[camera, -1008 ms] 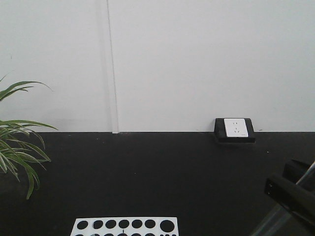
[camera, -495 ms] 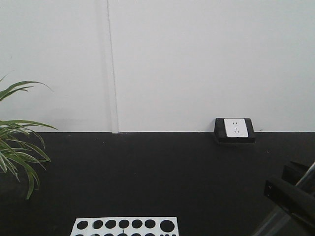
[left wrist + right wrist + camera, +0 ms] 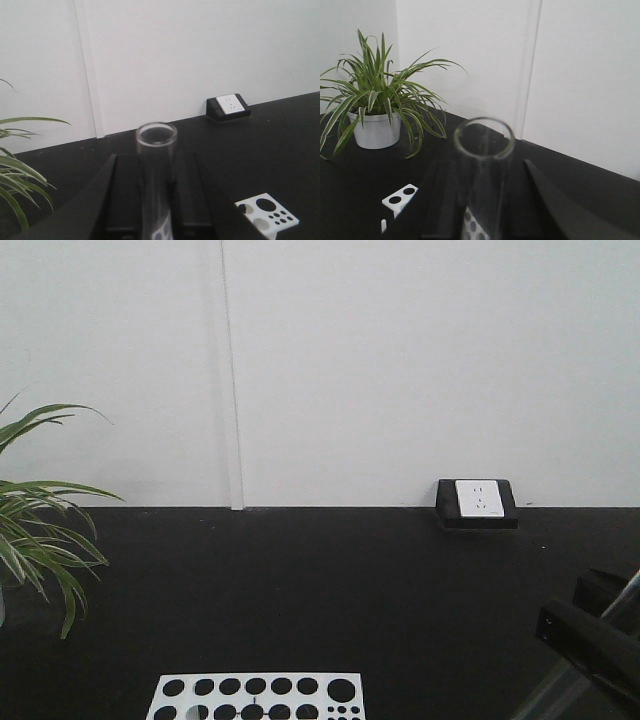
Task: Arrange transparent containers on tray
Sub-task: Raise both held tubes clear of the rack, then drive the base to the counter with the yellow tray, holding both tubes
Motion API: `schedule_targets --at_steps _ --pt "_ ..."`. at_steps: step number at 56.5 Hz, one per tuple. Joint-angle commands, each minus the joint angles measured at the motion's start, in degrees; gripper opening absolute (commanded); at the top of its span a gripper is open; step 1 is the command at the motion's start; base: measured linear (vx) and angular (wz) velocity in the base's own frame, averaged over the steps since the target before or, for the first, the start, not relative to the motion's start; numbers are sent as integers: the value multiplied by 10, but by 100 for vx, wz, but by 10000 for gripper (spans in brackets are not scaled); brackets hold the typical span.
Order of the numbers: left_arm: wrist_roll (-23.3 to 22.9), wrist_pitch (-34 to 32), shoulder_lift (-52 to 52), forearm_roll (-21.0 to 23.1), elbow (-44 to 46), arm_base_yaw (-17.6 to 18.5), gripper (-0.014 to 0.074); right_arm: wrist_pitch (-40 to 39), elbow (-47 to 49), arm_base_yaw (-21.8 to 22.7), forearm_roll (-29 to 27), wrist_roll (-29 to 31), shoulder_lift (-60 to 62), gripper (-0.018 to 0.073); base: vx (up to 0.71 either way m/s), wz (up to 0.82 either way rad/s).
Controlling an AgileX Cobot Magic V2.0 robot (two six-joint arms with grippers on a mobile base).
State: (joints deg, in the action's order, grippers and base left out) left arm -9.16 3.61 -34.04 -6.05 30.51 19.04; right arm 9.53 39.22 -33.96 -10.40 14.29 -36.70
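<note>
Two transparent containers show, both clear glass tubes. One tube [image 3: 156, 142] stands upright between the black fingers [image 3: 125, 190] of my left gripper [image 3: 156, 165], which is shut on it. The other tube [image 3: 484, 150] is held the same way by my right gripper [image 3: 484, 172], open rim toward the camera. In the front view the right gripper [image 3: 592, 640] sits at the bottom right with its tube [image 3: 627, 597] slanting through it. The left gripper is outside that view. The tray is the white holed rack.
A white holed rack [image 3: 258, 698] lies on the black tabletop [image 3: 320, 590] at the front and shows below both grippers [image 3: 267, 217] [image 3: 400, 196]. A potted plant [image 3: 377, 107] stands at the far left. A wall socket [image 3: 477, 502] sits at the table's back edge.
The right gripper with its tube has stayed in place at the bottom right. The rack and plant have shifted a little in the front view. Both tubes stay gripped.
</note>
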Motion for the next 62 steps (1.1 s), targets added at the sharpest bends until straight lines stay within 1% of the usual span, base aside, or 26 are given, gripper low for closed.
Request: schedule_targets --at_steps 1,34,62 --pt "0 -44 0 5 18 3 135 -46 18 2 3 3 1 -11 -7 1" --pt "0 -44 0 5 18 3 135 -46 18 2 3 3 1 -11 -16 -1" --pt "0 -44 0 5 18 3 135 -46 18 2 3 3 1 -11 -24 3"
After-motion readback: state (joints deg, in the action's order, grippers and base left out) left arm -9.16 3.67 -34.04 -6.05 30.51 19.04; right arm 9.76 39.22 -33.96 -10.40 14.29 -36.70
